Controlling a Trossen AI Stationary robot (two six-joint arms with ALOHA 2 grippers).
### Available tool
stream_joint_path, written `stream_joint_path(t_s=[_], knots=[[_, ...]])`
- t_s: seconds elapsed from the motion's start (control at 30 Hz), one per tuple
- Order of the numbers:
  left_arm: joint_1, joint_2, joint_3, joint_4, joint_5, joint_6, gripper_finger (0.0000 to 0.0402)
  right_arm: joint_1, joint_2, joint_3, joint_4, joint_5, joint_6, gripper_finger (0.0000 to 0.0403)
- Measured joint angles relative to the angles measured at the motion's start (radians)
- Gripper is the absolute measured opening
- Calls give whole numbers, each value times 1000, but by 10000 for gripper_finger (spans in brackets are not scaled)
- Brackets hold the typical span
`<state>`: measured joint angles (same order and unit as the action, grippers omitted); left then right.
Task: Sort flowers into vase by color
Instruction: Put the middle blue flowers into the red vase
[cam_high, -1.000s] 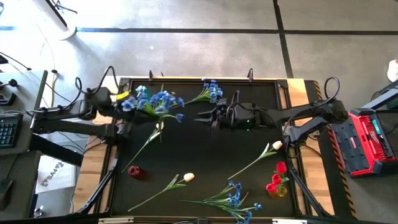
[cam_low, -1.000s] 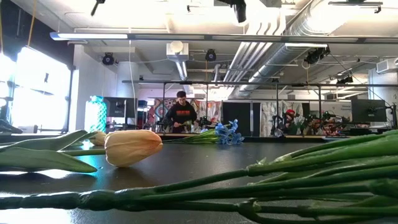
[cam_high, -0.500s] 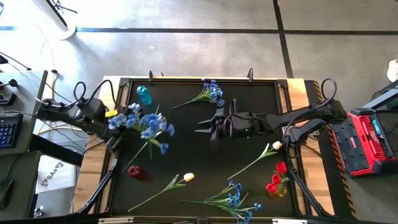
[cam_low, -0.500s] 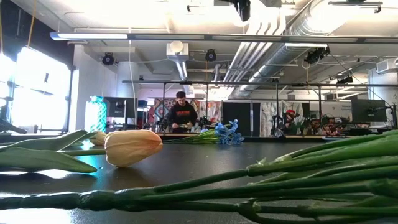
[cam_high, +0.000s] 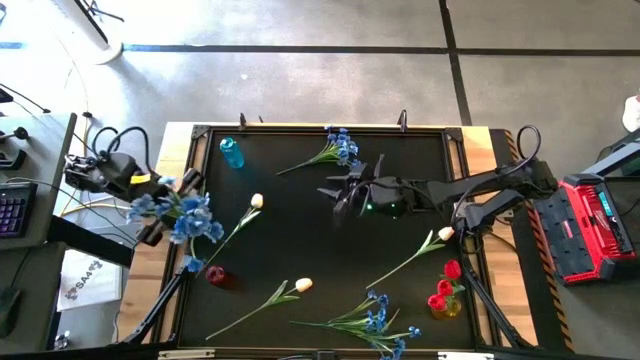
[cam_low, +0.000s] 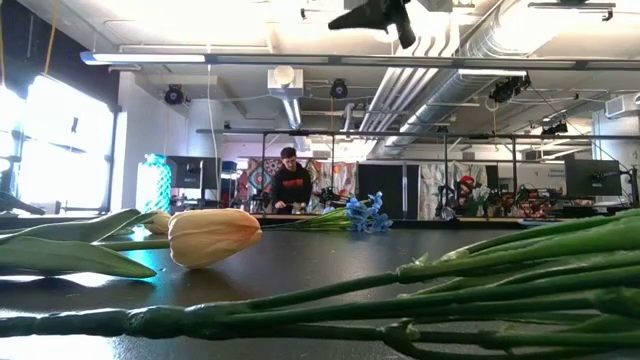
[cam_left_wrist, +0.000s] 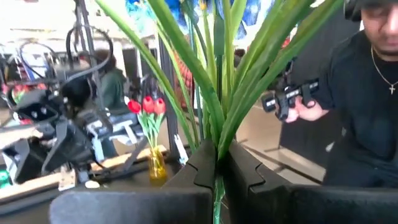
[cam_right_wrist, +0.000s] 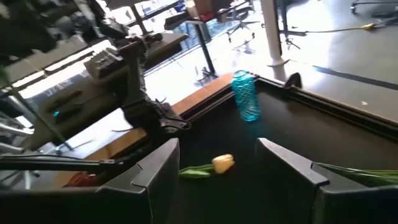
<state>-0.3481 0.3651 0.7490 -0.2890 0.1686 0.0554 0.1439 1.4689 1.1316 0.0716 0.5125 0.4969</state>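
Left gripper clamps the stems of a blue spray, held off the table's left edge, blossoms over the rim. Step looks like carrying it away from the blue vase, out past the left edge. Right gripper hovers mid-table, fingers wide, empty. Black mat, tulips scattered; workshop beyond, person at bench.

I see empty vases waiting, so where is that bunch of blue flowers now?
From above, the blue spray hangs at the table's left edge, clamped in the left gripper, just above the small red vase.
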Motion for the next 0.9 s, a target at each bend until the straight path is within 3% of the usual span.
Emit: stream_joint_path(t_s=[0.23, 0.43, 0.67, 0.9], knots=[[0, -36, 0, -7, -33, -24, 0, -46, 0, 0, -34, -54, 8, 200], [0, -19, -3, -45, -41, 6, 0, -61, 0, 0, -54, -67, -78, 200], [0, -18, -84, 24, -104, 15, 0, -42, 0, 0, -52, -80, -164, 200], [1, -30, -57, 1, -302, -60, 0, 22, 0, -1, -67, -87, -63, 200]])
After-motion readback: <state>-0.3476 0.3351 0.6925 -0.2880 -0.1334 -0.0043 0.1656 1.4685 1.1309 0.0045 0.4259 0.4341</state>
